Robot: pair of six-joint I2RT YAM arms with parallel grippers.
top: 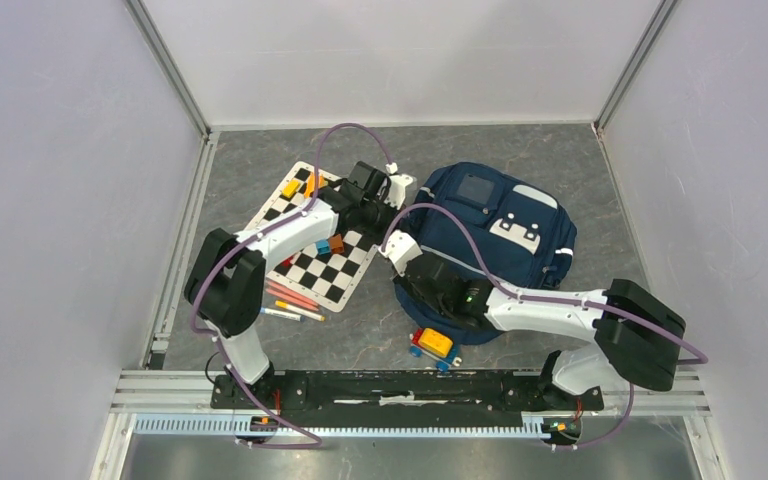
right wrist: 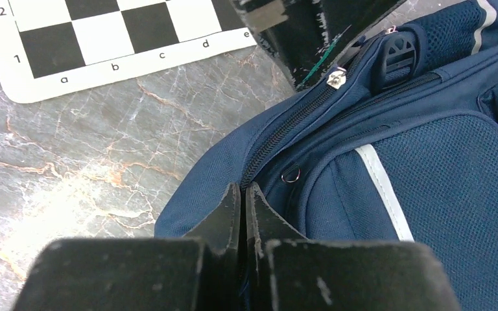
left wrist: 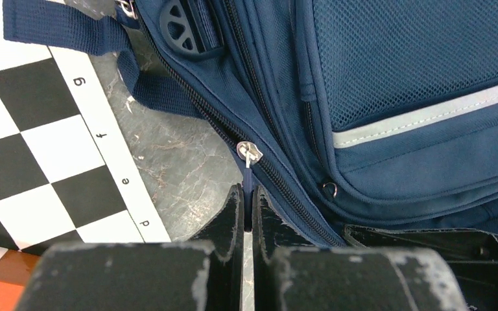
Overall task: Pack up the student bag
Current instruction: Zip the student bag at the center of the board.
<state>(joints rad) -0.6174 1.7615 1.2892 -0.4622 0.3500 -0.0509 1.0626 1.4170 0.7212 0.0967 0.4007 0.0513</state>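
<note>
"So, what have you got hold of?"

"My left jaws are pressed together on the navy pull tab (left wrist: 249, 184) that hangs from the zip slider (left wrist: 249, 154), just ahead of their tips. My right jaws are pressed together too, pinching a fold of the student bag (top: 490, 235) beside the zip track. The bag lies flat on the worktop (right wrist: 71, 162), ahead and to the right of both."

"What could go wrong?"

"The tab looks thin, so I'd expect a hard tug to slip it out. If the right pinch gives, the whole bag might drag instead of the slider running, perhaps onto the chess mat (left wrist: 39, 149) just left of my left jaws. The curve in the track could also snag."

"Anything you can't make out?"

"How much cloth the right jaws bite is hidden between them. The bag's inside is out of sight, and from above my arms (top: 290, 225) cover the zip."
</note>
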